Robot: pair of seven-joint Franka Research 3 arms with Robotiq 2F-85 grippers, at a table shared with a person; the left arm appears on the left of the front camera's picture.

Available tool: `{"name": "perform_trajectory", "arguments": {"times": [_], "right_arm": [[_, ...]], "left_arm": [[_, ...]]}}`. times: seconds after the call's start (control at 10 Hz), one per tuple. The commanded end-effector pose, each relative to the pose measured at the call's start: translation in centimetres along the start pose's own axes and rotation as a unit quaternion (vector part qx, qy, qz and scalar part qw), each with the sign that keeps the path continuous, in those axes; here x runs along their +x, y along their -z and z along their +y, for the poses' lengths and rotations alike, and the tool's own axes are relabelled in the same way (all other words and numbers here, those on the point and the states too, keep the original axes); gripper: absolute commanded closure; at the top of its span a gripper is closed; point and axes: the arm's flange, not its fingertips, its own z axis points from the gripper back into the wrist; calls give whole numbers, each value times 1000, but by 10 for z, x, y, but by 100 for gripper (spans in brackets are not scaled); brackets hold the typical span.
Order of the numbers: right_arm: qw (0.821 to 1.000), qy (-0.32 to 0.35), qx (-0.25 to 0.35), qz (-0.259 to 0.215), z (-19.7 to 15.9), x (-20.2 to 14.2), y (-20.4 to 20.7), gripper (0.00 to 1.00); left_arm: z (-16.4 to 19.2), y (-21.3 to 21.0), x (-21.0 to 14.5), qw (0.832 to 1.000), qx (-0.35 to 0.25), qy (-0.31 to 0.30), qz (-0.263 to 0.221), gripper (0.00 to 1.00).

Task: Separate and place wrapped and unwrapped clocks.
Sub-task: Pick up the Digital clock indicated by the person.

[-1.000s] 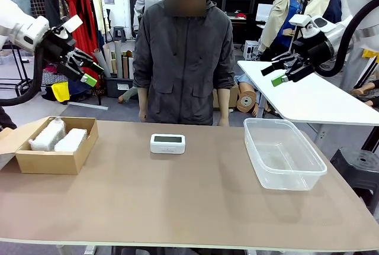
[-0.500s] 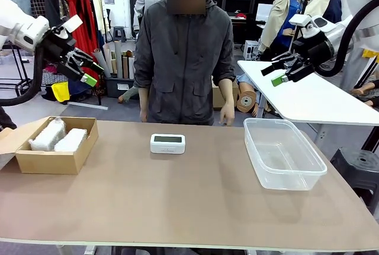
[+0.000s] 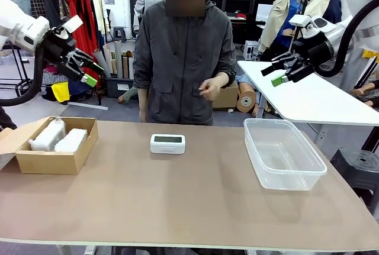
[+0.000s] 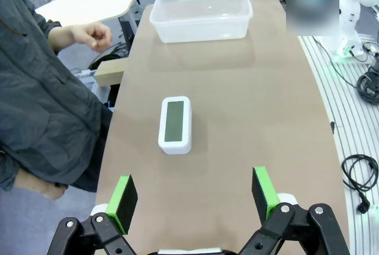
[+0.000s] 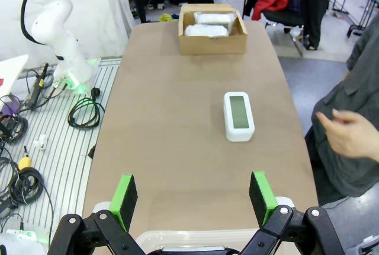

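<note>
A brown table (image 3: 195,207) spans the front view, and a person (image 3: 180,60) in a dark grey jacket stands at its far edge, behind the middle. One hand (image 3: 208,88) is raised at waist height with the fingers loosely curled, and nothing shows in it. The person's other arm hangs down at the side. The left arm comes in high at the left. Its gripper (image 3: 92,73) hangs in the air above and behind the box, jaws spread wide and empty. The right arm is high at the right, and its gripper (image 3: 272,74) hangs above and behind the tub, jaws likewise wide apart with nothing between them. Both grippers are well clear of the table. The tub (image 3: 288,181), clear plastic and without a lid, sits on the table's right side. The box (image 3: 47,163), open cardboard with a flap folded out to the left, sits on the table's left side. Two bundles in white bubble wrap lie side by side inside it, one (image 3: 48,135) to the left and the other (image 3: 71,140) touching it on the right. The clock (image 3: 167,143), white and bare with a grey-green screen, lies flat on the table in front of the person, between box and tub and well apart from both.
</note>
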Motion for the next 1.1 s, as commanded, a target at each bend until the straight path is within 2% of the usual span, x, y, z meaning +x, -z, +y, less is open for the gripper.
{"name": "perform_trajectory", "arguments": {"times": [0.0,1.0], "right_arm": [[1000,-2,-1,1,0,1,-1,0],[1000,-2,-1,1,0,1,-1,0]], "left_arm": [[0,-1,0,1000,-2,2,4,0],[0,-1,0,1000,-2,2,4,0]]}}
